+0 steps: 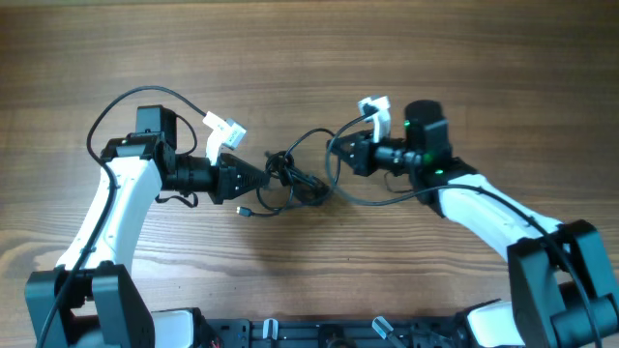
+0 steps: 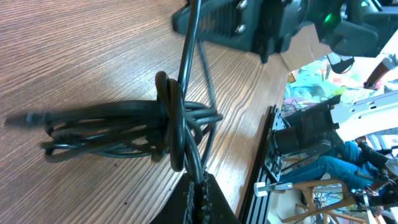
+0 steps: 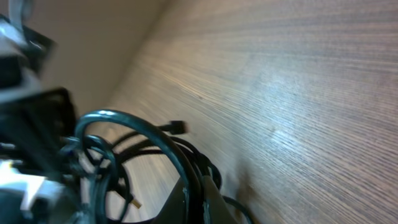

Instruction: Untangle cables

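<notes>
The knotted bundle of thin black cables [image 1: 290, 179] hangs above the brown wooden table [image 1: 309, 58] between the black left gripper [image 1: 261, 177], at its left end, and the black right gripper [image 1: 336, 151], at a loop on its right

Even soft light; cables [image 3: 115, 115] blurry in right wrist view.

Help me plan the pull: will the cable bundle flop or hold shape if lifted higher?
Probably floppy: the cables hang in loose curved loops. Likely light, since the cords are thin. The wrapped knot would probably drag the whole bundle along.
</notes>
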Motion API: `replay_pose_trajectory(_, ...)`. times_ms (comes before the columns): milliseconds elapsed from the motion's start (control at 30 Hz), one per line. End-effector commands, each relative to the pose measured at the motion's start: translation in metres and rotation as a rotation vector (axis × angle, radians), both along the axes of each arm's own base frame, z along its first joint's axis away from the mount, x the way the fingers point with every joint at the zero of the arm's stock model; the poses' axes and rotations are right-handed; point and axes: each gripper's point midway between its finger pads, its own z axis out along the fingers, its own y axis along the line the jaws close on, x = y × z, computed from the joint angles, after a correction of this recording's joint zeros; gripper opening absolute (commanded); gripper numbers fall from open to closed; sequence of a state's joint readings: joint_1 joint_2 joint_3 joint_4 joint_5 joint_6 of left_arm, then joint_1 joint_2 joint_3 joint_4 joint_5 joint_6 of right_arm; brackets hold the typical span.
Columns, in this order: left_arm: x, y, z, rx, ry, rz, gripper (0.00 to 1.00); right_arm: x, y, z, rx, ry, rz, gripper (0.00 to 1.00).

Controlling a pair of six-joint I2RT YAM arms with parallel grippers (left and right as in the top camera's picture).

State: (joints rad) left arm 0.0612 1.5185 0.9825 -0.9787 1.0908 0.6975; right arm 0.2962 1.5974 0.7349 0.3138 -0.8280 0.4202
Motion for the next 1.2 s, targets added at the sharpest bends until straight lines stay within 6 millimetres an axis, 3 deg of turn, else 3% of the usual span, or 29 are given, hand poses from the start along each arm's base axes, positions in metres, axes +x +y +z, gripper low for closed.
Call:
replay_pose_trajectory(0, 0.0, -0.001, 0.002, -0.019, 0.008, 0.003, 0.04, 0.007, -0.024, 0.019, 0.096, 0.072, -0.043, 0.04)
replay_pose_trajectory(167, 0.0, 0.0, 0.001, -0.015, 0.008, 0.003, 0.04, 0.024, -0.063, 0.023, 0.18, 0.195, -0.163, 0.04)
replay_pose_trajectory(367, 0.0, 0.0, 0.001, -0.015, 0.007, 0.003, 0.04, 0.025, -0.085, 0.024, 0.235, 0.279, -0.198, 0.04)
replay_pose_trajectory(867, 0.0, 0.0, 0.001, -0.015, 0.006, 0.003, 0.04, 0.0, -0.11, -0.052, -0.006, 0.538, -0.385, 0.09)
replay_pose_trajectory(1000, 0.001, 0.0, 0.001, -0.015, 0.005, 0.003, 0.04, -0.004, -0.111, -0.056, -0.019, 0.564, -0.393, 0.47)
replay_pose_trajectory(1067, 0.001, 0.0, 0.001, -0.015, 0.005, 0.003, 0.04, -0.004, -0.111, -0.056, -0.019, 0.564, -0.393, 0.56)
replay_pose_trajectory(1167, 0.001, 0.0, 0.001, -0.015, 0.005, 0.003, 0.04, -0.009, -0.098, -0.05, -0.031, 0.48, -0.292, 0.56)
